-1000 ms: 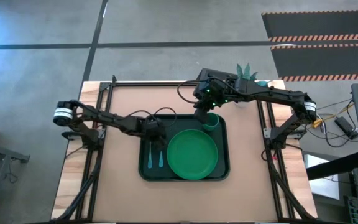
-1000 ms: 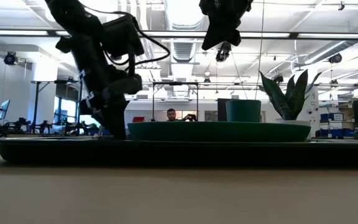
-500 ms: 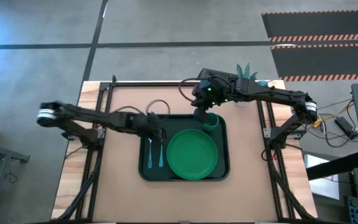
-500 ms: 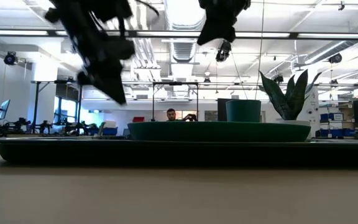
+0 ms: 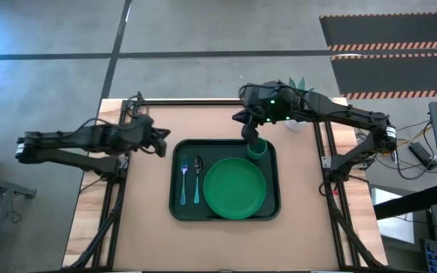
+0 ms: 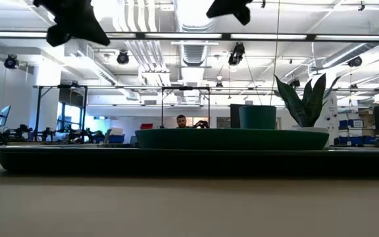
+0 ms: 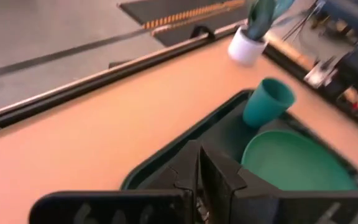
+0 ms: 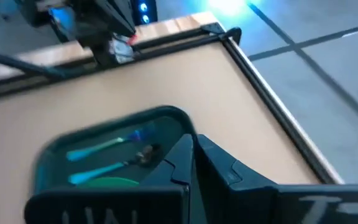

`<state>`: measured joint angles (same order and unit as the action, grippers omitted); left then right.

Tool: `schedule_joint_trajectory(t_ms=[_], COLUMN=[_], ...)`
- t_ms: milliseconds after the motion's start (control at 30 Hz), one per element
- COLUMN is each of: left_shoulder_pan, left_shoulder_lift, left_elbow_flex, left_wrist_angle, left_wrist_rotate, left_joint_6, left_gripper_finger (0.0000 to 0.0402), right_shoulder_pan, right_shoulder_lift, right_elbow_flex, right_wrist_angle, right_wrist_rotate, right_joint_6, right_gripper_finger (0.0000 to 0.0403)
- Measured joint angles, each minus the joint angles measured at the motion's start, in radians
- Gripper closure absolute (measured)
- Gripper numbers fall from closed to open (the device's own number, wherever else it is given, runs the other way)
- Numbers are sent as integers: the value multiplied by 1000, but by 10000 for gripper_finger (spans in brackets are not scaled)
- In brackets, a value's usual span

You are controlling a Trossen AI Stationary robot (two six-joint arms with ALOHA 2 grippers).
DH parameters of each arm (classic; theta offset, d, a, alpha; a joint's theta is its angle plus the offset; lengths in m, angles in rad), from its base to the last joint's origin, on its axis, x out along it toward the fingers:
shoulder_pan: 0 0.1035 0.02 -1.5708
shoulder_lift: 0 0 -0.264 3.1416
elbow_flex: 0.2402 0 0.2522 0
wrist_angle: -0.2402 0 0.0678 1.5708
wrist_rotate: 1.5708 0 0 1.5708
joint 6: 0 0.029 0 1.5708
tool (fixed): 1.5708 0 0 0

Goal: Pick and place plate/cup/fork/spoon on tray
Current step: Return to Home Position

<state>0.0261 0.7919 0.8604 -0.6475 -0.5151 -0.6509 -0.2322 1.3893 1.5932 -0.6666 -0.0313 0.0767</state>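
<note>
Plate (image 5: 234, 188), cup (image 5: 258, 148), fork (image 5: 183, 183) and spoon (image 5: 197, 179) sit on the tray (image 5: 273, 210) — left gripper (image 5: 162, 142) and right gripper (image 5: 249, 133) both pinched together, holding nothing.

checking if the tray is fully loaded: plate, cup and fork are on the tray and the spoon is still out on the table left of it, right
Not quite. The spoon is not on the table: the high view shows it lying on the tray, beside the fork. The plate and the cup are on the tray, as you said.
</note>
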Motion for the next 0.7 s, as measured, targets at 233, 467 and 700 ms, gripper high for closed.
schedule_joint_trajectory(t_ms=[233,467,700], left_shoulder_pan=[-2,-2,-2], left_shoulder_lift=[-102,-112,-130], left_elbow_flex=[-1,-3,-3], left_wrist_angle=[4,3,-130], left_wrist_rotate=[26,147,161], left_joint_6=[171,276,393], left_gripper_finger=[402,402,402], right_shoulder_pan=[12,11,1], right_shoulder_lift=[-78,-147,-217], right_elbow_flex=[3,3,3], right_wrist_angle=[-10,-59,-221], right_wrist_rotate=[-205,-257,-259], right_joint_6=[-105,-245,-309], right_gripper_finger=[394,394,394])
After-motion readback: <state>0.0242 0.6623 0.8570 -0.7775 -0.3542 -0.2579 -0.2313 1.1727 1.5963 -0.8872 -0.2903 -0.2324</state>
